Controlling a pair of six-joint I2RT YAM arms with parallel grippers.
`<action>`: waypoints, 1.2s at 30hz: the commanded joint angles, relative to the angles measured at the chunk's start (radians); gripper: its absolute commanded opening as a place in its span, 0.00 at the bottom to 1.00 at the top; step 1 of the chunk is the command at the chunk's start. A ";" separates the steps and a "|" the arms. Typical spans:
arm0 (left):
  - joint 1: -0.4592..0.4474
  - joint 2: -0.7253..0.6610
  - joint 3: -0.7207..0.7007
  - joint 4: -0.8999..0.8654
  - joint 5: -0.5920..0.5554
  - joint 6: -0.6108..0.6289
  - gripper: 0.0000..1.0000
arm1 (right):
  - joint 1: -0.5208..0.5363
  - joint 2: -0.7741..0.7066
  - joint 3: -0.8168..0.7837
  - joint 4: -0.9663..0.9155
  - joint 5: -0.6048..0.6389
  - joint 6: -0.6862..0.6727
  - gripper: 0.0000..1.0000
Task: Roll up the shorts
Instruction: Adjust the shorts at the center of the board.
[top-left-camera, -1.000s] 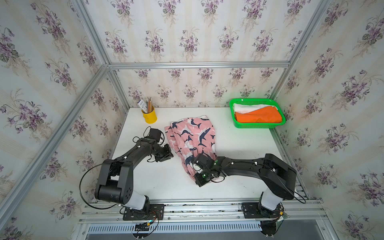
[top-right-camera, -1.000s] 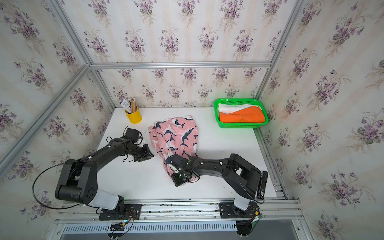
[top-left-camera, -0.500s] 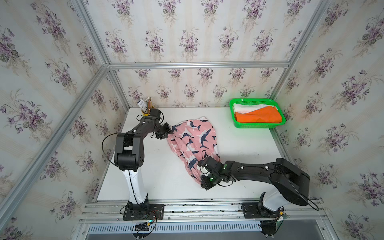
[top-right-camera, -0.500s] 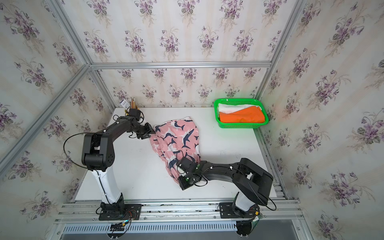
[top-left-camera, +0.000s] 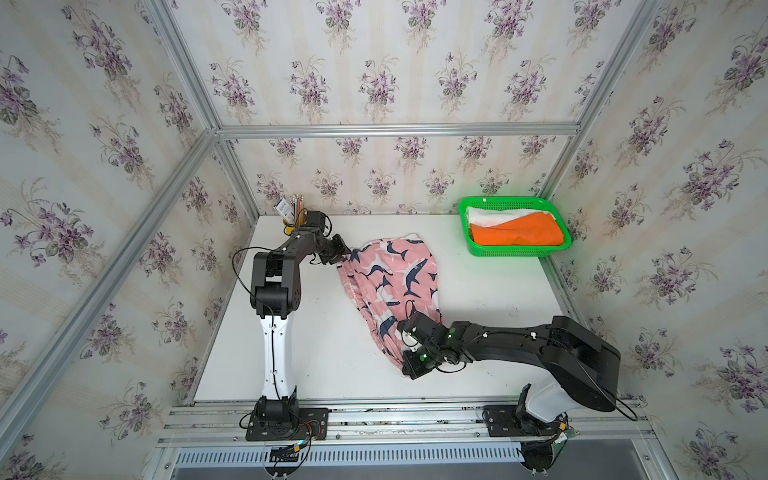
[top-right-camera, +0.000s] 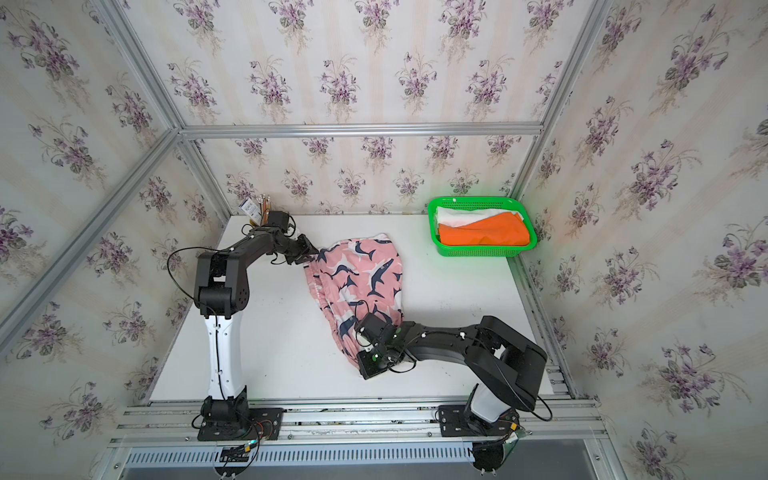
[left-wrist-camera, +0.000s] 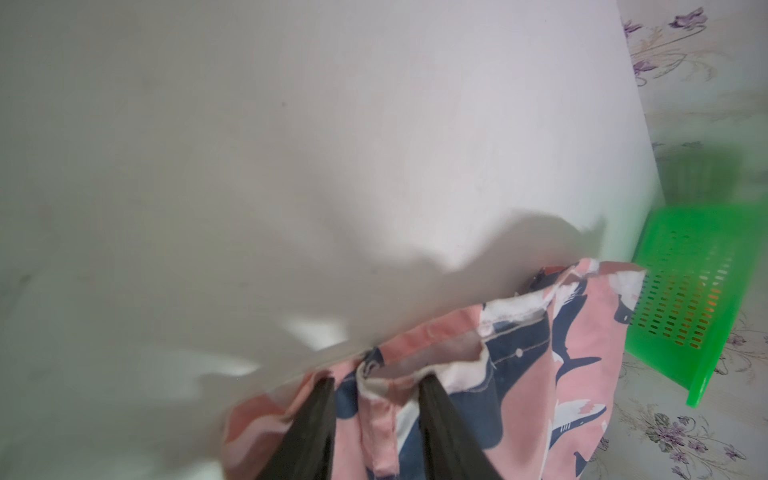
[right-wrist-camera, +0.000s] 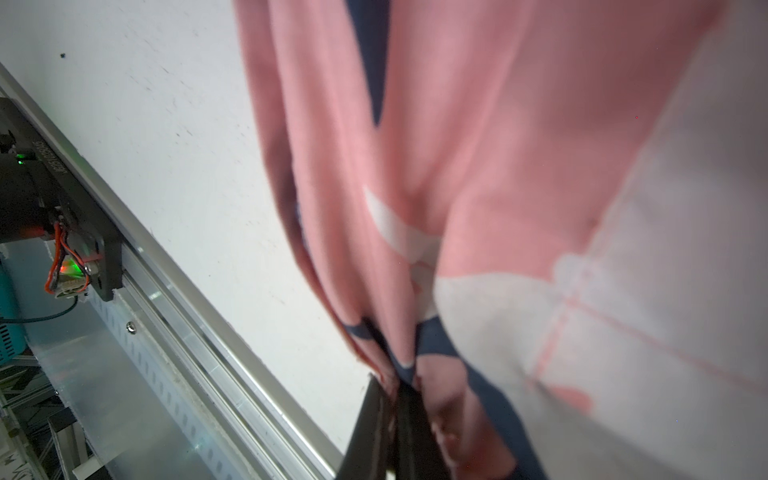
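Observation:
The pink whale-print shorts (top-left-camera: 395, 274) (top-right-camera: 361, 274) lie stretched out in a long shape from the far left to the near middle of the white table (top-left-camera: 311, 332). My left gripper (top-left-camera: 344, 254) (left-wrist-camera: 376, 386) is at their far left corner. Its fingers stand a little apart with a bunched fold of the waistband (left-wrist-camera: 374, 390) between them. My right gripper (top-left-camera: 401, 355) (right-wrist-camera: 395, 384) is shut on the near end of the pink shorts (right-wrist-camera: 457, 166), low over the table. Orange shorts (top-left-camera: 519, 235) and white shorts (top-left-camera: 494, 216) lie in the green basket (top-left-camera: 515, 250).
The green basket (top-right-camera: 482, 250) stands at the far right corner against the wall. A cup of pencils (top-left-camera: 296, 205) sits at the far left corner, right behind my left arm. The table's front edge and metal rail (right-wrist-camera: 174, 291) run close to my right gripper.
My left gripper has moved from the shorts' near left side to their far left corner. My right gripper has barely moved, keeping hold of the near end.

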 joint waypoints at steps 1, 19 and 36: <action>0.000 0.024 -0.001 -0.016 -0.024 -0.007 0.25 | 0.002 0.028 0.001 -0.135 0.046 0.006 0.00; 0.001 -0.253 0.059 -0.209 -0.099 0.044 0.02 | 0.000 -0.016 -0.001 -0.169 0.095 0.004 0.00; 0.064 -0.189 -0.123 -0.284 -0.295 0.117 0.05 | -0.039 -0.040 -0.048 -0.167 0.097 -0.006 0.08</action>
